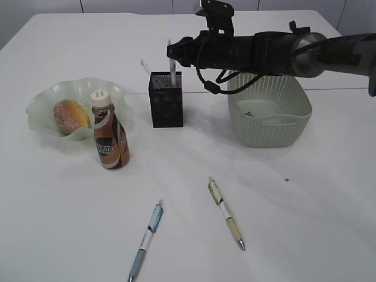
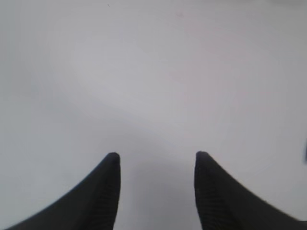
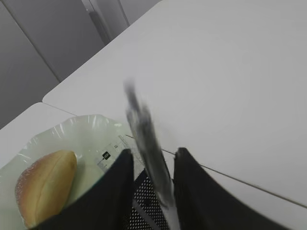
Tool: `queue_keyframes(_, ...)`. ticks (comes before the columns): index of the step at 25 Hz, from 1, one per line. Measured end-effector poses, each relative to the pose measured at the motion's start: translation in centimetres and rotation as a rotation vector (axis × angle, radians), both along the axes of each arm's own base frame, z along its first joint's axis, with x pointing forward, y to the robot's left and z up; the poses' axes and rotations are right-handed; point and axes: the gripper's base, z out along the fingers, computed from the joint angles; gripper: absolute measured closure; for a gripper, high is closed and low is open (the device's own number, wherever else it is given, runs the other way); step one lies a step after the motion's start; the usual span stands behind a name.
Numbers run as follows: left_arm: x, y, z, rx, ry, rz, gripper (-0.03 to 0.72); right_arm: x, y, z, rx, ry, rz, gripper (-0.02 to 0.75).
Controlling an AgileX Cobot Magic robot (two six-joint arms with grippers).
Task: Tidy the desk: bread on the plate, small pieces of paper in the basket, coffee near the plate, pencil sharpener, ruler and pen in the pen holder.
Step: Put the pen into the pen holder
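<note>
Left tool (image 2: 156, 160) hangs over bare white surface (image 2: 153, 72), jaws apart, nothing between them. On my exterior view, far left: bun (image 1: 71, 115) lies in green plate (image 1: 44, 101); coffee bottle (image 1: 109, 138) stands upright just in front of plate. Two pens lie loose near front edge, blue pen (image 1: 146, 239) and yellow pen (image 1: 225, 212). Black pen holder (image 1: 165, 100) stands mid-surface. Right tool (image 3: 152, 155) sits above holder with blurred pen (image 3: 148, 143) between jaws; I cannot tell whether they grip it. Basket (image 1: 270, 111) stands right of holder.
</note>
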Motion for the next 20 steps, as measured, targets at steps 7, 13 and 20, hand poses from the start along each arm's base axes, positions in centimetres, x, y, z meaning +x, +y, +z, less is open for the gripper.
queue_keyframes(7,0.0,-0.1,0.0,-0.012,0.0,0.002,0.318,-0.2,0.3,0.1,0.015,-0.006,0.038,0.414)
queue_keyframes(13,0.0,-0.1,0.0,-0.014,0.0,0.003,0.318,-0.3,-0.1,1.0,0.017,0.037,-0.008,0.412)
queue_keyframes(20,0.0,-0.1,0.0,-0.014,0.0,0.003,0.318,-2.6,-0.7,4.8,-0.139,0.183,0.052,0.409)
